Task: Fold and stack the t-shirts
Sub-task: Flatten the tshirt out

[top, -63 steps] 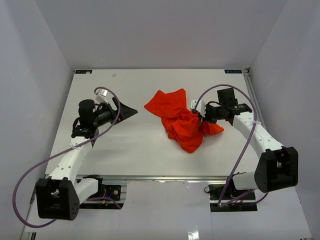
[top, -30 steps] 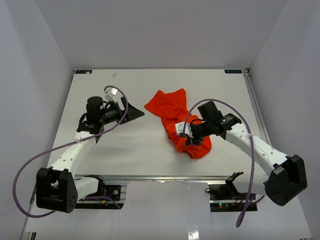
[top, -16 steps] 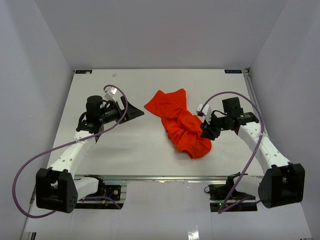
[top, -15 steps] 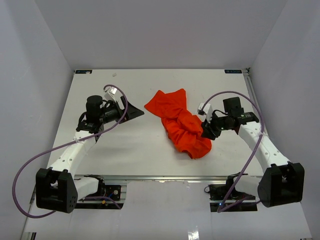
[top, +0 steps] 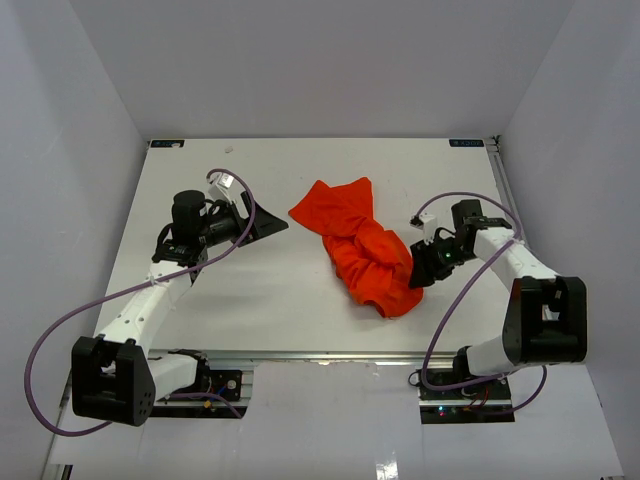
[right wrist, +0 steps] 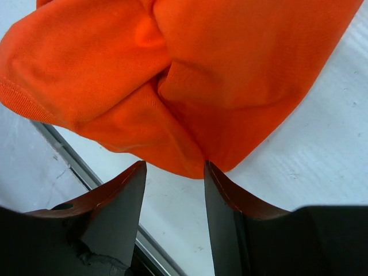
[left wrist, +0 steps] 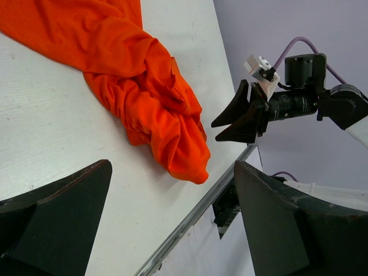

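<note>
A white counter [top: 270,290] sits between pale grey walls [top: 320,60]. On it, right of centre, lies one orange-red t-shirt [top: 360,245], the only garment in view, so there is nothing to stack it on. It is twisted into a rope that runs from a flatter far end to a bunched lump near the counter's front edge.

It looks thin, light and limp, and would likely sag and slide rather than hold a shape. An edge at the flatter far end seems a better hold than the lump (which would only lift as a wad).

There are two arms. The left fingers [left wrist: 57,224] are spread wide, empty and well apart from the cloth. The right fingers [right wrist: 115,201] are about half open at the lump's near end and grip nothing.
</note>
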### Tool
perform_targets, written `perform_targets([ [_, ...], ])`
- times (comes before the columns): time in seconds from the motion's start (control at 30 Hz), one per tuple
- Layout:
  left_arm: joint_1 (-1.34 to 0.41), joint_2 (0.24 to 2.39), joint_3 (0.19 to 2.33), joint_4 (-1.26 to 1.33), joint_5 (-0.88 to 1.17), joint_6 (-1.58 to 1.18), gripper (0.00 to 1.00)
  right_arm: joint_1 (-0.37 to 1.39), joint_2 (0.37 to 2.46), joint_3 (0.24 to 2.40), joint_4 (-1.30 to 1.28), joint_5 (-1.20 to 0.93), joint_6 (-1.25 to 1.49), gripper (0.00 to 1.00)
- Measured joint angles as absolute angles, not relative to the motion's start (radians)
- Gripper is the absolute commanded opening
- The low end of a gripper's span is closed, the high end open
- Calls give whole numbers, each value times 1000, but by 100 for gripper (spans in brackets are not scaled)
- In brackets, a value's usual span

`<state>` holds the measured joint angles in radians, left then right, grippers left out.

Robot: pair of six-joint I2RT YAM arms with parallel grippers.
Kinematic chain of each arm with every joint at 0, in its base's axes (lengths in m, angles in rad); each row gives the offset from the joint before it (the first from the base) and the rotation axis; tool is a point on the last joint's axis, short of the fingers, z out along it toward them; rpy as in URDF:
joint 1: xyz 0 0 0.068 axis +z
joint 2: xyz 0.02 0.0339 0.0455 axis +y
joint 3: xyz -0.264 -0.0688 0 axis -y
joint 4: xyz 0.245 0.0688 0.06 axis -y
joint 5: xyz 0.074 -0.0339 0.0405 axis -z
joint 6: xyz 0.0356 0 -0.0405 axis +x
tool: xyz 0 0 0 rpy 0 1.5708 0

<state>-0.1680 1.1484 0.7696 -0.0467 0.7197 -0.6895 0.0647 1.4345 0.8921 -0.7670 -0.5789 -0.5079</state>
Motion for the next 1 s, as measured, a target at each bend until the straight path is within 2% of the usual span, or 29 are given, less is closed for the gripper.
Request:
perform_targets([
  [0.7,-168,1190,785,-52,714,-708,98,54,1547,890,-754,-413,-326,53],
  [1.0,-168,1219,799,-52,715,-708,98,54,1574,865,-683,-413,-261,48],
])
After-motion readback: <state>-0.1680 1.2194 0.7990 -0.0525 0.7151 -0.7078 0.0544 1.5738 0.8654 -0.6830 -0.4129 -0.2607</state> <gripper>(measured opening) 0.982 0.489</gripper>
